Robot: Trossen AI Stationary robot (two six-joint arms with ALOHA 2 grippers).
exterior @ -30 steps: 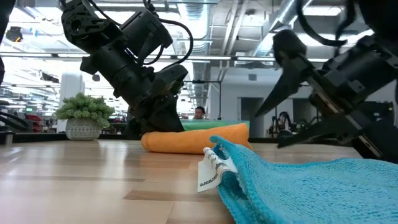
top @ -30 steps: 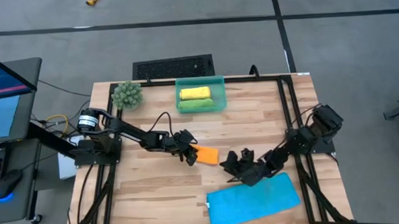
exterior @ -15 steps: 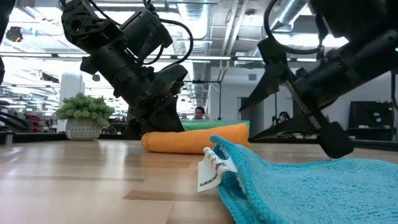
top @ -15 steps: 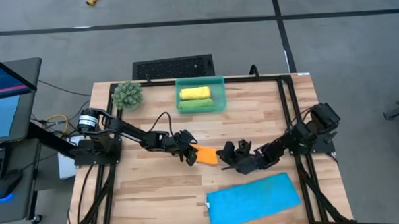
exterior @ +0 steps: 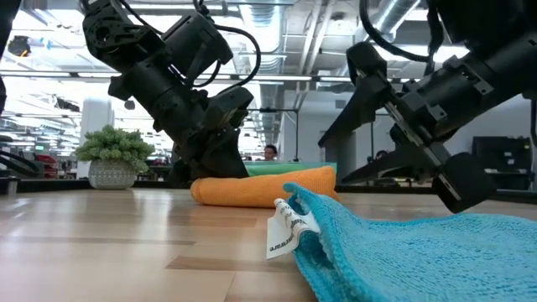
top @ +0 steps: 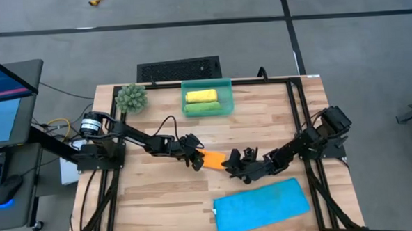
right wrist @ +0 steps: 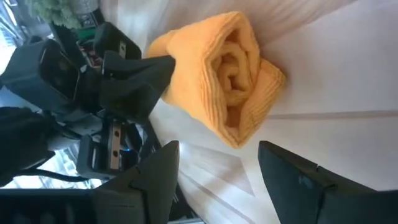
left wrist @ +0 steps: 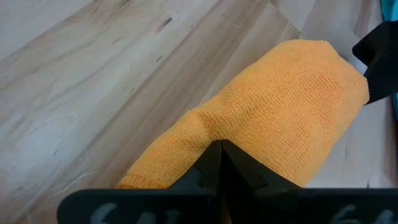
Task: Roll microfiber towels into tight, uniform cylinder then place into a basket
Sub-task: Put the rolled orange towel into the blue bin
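Observation:
An orange towel roll [top: 212, 159] lies on its side mid-table, its spiral end [right wrist: 231, 68] facing my right gripper. My left gripper [top: 194, 158] is shut against the roll's left end. My right gripper [top: 232, 164] is open just short of the roll's right end, its fingers [right wrist: 163, 163] apart and touching nothing. A bright blue towel [top: 262, 206] lies flat at the near edge. The teal basket [top: 226, 87] at the far edge holds a yellow roll [top: 200, 95] and a green roll [top: 202, 108]. My left gripper rests its shut fingertips [left wrist: 221, 152] on the left end of the orange roll [left wrist: 205, 124], coming slanting down from the table's left. Whether a layer is caught between them I cannot tell. The roll lies level on the table.
A spiky green plant ball [top: 131, 98] stands at the far left. The blue towel's white label [exterior: 284, 231] sticks out at its left corner. Bare wood lies to the near left of the roll. A black frame rims the table.
My right gripper has moved from above the blue towel's far edge toward the table's left and far side, up to the orange roll's right end, turning a little on the way. Its fingers have stayed open. The roll has not moved.

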